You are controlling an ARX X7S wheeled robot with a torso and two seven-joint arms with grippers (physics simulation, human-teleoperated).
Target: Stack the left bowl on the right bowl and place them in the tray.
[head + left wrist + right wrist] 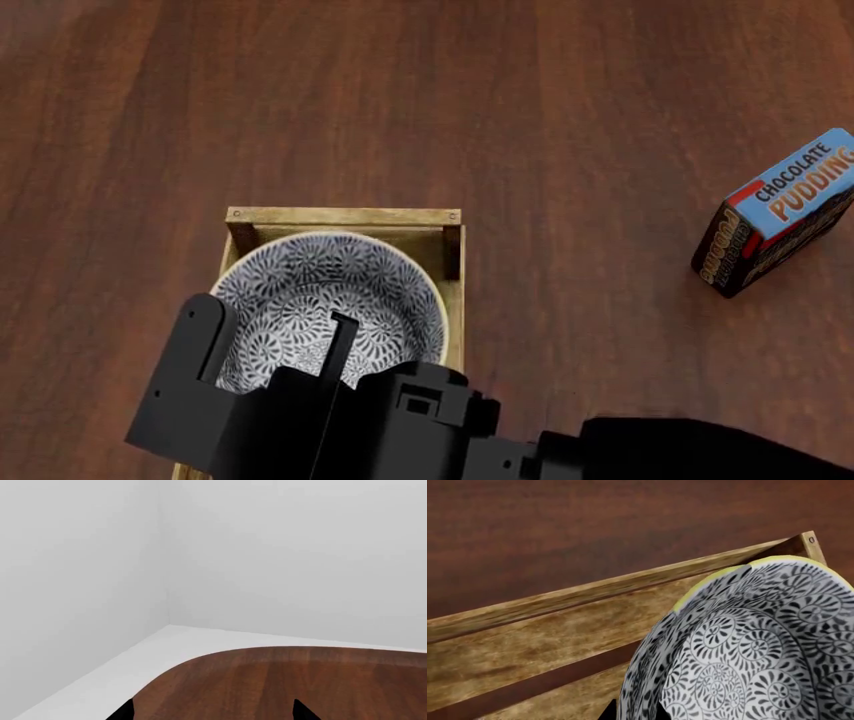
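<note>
Two nested bowls (pixel 334 280) with a black-and-white floral pattern and a yellow rim lie inside the far end of the light wooden tray (pixel 344 216). My right gripper (pixel 274 315) reaches over the tray from the near side. Its fingers straddle the bowls' left rim, one outside and one inside. In the right wrist view the fingertips (pixel 608 713) stand close on either side of the bowl wall (pixel 760 655), next to the tray's plank side (pixel 560 605). My left gripper (pixel 213 716) is open and empty over the table corner. It is out of the head view.
A chocolate pudding box (pixel 778 212) lies tilted on the dark wooden table (pixel 601 100) at the right. The left wrist view shows the table's rounded corner (pixel 200 665), white floor and white walls beyond it.
</note>
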